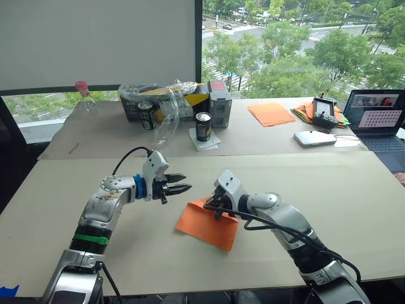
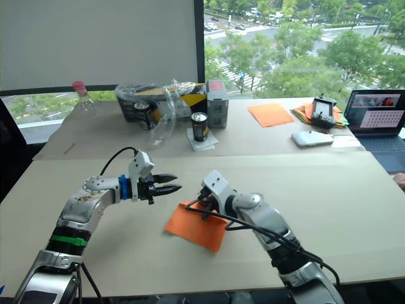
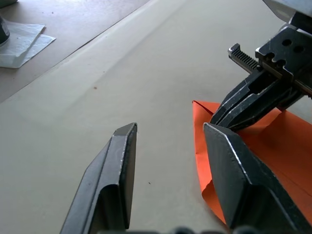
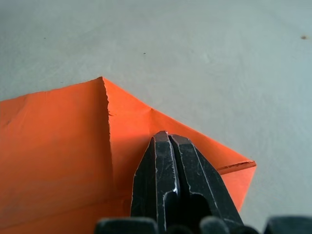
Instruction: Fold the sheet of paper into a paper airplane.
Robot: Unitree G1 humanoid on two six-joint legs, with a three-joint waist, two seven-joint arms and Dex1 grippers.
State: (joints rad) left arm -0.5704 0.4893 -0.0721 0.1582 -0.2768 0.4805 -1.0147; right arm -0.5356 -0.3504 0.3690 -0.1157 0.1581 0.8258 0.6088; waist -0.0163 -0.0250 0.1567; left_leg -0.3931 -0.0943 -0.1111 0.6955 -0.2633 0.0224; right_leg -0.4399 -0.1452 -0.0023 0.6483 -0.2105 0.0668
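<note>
Slippage is the main risk here, since the sheet of paper (image 1: pixel 207 225) lies flat on the table (image 1: pixel 354 209) with only its far corner region pinned under the right gripper (image 1: pixel 215 204), whose jaws are closed together and pressing down on a folded flap. The left gripper (image 1: pixel 182 183) hovers just beside that same corner, jaws spread wide and holding nothing, one finger above the paper's edge in the left wrist view. If the left jaws come in low to lift or pinch that edge while the right jaws bear on so small a spot, the thin sheet may pivot around the pressed point and skew the crease. Pushing sideways with the closed right jaws could also drag the paper across the smooth table rather than sharpen the fold. The two sets of jaws stand very near each other, so a collision between them seems possible. A small raised curl at the paper's edge could catch and crumple.
</note>
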